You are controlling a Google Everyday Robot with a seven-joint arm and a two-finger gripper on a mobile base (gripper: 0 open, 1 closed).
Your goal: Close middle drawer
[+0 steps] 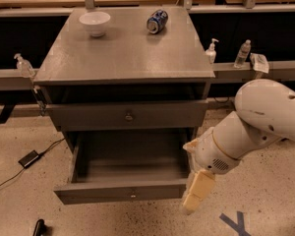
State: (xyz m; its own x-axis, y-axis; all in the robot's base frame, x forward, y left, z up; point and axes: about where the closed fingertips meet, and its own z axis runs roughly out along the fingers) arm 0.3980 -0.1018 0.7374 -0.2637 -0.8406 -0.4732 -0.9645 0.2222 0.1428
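The middle drawer [123, 191] is a grey wooden drawer pulled far out of the grey cabinet [123, 58]. Its low front panel has a small round knob [132, 195], and its deep box is empty. My gripper [196, 193], cream-coloured on a white arm [255, 127], hangs pointing down. It is by the drawer's right front corner, close to or touching the right end of the front panel. Above it, another grey drawer [128, 116] with a knob stands out slightly from the cabinet.
A white bowl [94, 22] and a blue can [157, 21] lying on its side sit on the cabinet top. Bottles [242, 54] stand on the ledge to the right. A cable and black adapter [28, 158] lie on the floor to the left. Blue tape [236, 223] marks the floor at the lower right.
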